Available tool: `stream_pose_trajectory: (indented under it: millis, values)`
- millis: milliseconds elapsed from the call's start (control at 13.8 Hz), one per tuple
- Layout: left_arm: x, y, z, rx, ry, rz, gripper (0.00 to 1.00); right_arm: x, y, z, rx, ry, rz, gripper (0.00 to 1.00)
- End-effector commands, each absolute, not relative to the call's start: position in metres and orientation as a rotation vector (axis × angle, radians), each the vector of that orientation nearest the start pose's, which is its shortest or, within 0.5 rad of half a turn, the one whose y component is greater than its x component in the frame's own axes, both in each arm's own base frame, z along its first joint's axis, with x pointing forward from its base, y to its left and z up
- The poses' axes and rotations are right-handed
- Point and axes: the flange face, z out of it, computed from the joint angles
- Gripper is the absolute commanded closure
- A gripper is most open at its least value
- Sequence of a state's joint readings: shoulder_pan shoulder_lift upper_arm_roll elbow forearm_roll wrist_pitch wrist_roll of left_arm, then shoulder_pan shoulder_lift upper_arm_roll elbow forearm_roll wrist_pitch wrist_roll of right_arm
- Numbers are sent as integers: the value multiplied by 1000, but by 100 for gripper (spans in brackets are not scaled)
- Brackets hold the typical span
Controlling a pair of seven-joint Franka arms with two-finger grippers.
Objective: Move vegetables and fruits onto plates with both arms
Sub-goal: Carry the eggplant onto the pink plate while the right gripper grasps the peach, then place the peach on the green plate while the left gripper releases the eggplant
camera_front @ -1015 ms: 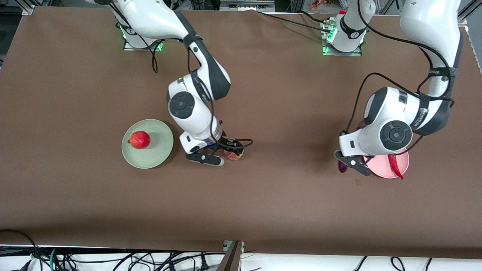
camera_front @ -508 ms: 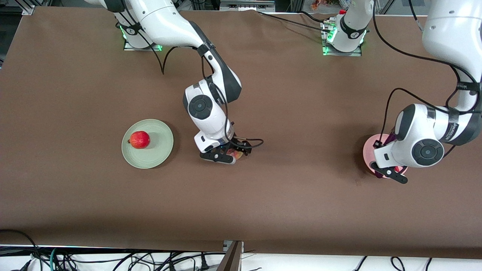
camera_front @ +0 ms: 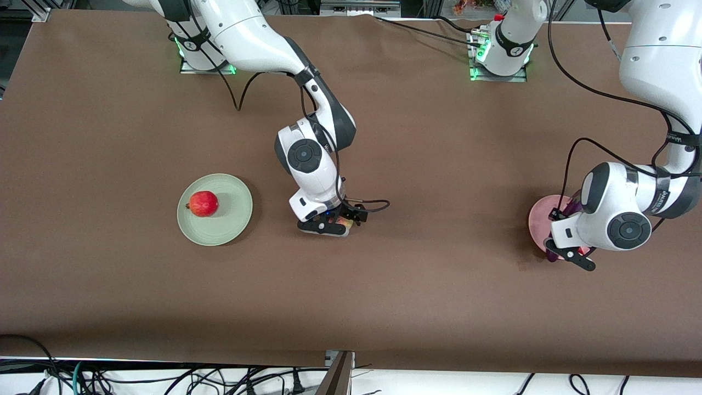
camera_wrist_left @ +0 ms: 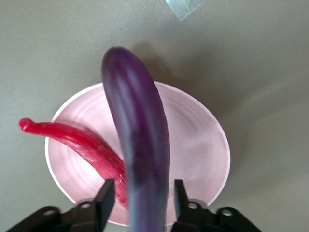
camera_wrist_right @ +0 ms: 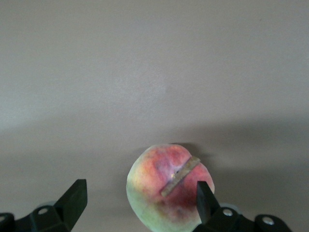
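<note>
The purple eggplant (camera_wrist_left: pixel 137 145) lies across the pink plate (camera_wrist_left: pixel 193 145), between the fingers of my left gripper (camera_wrist_left: pixel 144 186), which stand slightly apart from it on both sides. The red chili (camera_wrist_left: pixel 82 142) lies on that plate. In the front view my left gripper (camera_front: pixel 570 257) is over the pink plate (camera_front: pixel 537 216). My right gripper (camera_wrist_right: pixel 142 186) is open and low around the peach (camera_wrist_right: pixel 169 193), which rests on the table close to one finger. The peach (camera_front: pixel 344 222) lies beside the green plate (camera_front: pixel 227 219), which holds the pomegranate (camera_front: pixel 203 203).
The two arm bases (camera_front: pixel 499 55) stand along the table edge farthest from the front camera. Cables (camera_front: pixel 164 378) hang below the nearest edge. A scrap of clear tape (camera_wrist_left: pixel 183 7) lies on the brown table near the pink plate.
My left arm carried the eggplant from beside the pink plate to over it. My right gripper shifted toward the left arm's end and came down around the peach.
</note>
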State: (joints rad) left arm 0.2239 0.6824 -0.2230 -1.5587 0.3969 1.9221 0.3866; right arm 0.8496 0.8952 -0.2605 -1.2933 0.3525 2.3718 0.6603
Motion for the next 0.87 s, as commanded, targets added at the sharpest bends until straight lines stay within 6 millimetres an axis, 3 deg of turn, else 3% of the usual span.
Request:
stream_pose_trajectory:
  millis: [0,145,218,435,508,580,653,798]
  values:
    - [671,47,241,-2818,843,492,0,600,466,226,-2961,265,-189,0]
    - [672,45,242,-2820,845,491,0,598,464,221,-2971,267,-174,1]
    - [671,45,241,-2826,843,497,0,597,463,219,-2974,270,-170,7]
    - [672,35,252,-2825,851,484,0,597,461,219,-2981,244,-164,41]
    - [672,27,264,-2822,864,495,0,598,458,220,-2986,230,-161,56]
    - [668,6,277,-2835,894,520,0,600,455,222,-2993,227,-152,67]
    - [668,-10,296,-2859,900,519,0,604,448,229,-3006,227,-135,74]
    - [672,-20,327,-2900,889,480,0,610,432,246,-3039,199,-88,75]
